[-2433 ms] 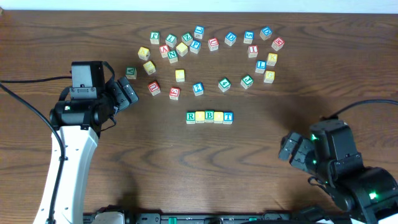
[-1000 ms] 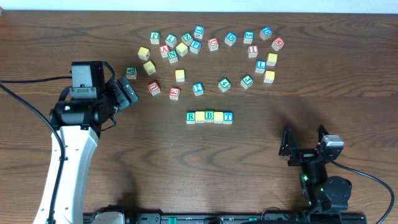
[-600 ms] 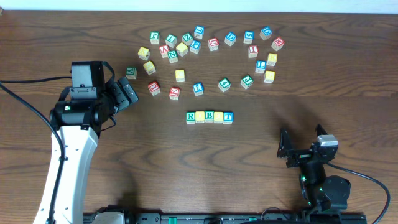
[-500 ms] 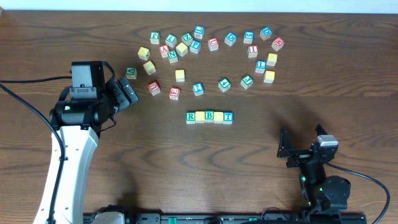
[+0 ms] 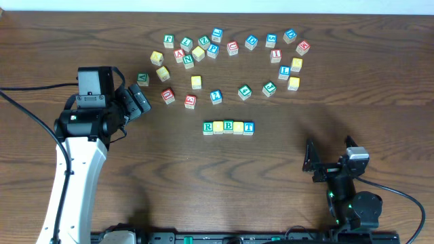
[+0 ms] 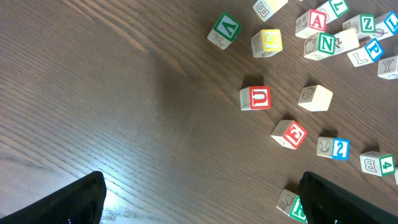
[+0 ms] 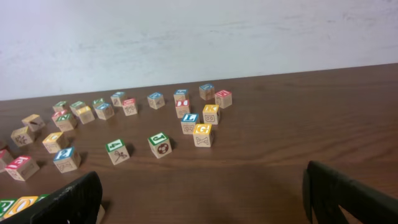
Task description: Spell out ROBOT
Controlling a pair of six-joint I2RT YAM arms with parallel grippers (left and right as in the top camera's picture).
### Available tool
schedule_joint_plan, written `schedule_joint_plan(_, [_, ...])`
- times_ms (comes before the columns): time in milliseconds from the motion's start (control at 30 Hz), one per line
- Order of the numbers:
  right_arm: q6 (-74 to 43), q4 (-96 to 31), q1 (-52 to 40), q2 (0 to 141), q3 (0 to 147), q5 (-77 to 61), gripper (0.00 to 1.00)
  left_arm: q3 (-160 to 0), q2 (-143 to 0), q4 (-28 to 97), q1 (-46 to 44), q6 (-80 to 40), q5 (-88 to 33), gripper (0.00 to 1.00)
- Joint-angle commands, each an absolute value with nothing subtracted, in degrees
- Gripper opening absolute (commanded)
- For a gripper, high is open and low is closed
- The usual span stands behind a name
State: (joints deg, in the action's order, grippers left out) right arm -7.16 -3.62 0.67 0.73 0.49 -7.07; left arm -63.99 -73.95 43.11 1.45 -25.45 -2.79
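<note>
Five cubes stand in a tight row at the table's middle: green R (image 5: 208, 127), a yellow cube (image 5: 218, 127), green B (image 5: 228, 126), a second yellow cube (image 5: 239, 127) and blue T (image 5: 249, 127). My left gripper (image 5: 140, 95) hovers open well to the row's left, empty. In the left wrist view only the R cube's corner (image 6: 288, 202) peeks out beside the right finger (image 6: 348, 199). My right gripper (image 5: 330, 150) stands open near the front right, empty, facing the back. The right wrist view catches the row's end (image 7: 23, 204) at the lower left.
Many other letter cubes lie scattered behind the row, in a left cluster (image 5: 193, 51) and a right cluster (image 5: 285, 64). A green cube (image 5: 142, 78) sits close to my left gripper. A red U cube (image 6: 256, 98) lies ahead of the left fingers.
The right arm has swung round, its open gripper now pointing toward the back, then settled. The left arm and all the cubes have stayed put.
</note>
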Motion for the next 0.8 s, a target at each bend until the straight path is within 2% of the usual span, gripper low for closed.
schedule_joint_plan(0, [-8.29,-3.9,0.43,0.32,0.32,-6.46,0.99,-65.06,-74.28,43.27,1.65,-25.3,-2.09,0.98])
schedule_joint_plan(300, [-1.32,-3.95,0.45,0.32,0.32,-6.35,0.99,-65.06,-74.28,43.27,1.65,-25.3,-2.09,0.98])
schedule_joint_plan(767, [-1.19,-3.99,0.43,0.32,0.32,-6.35,0.99,-65.06,-74.28,43.27,1.65,-25.3,-2.09,0.98])
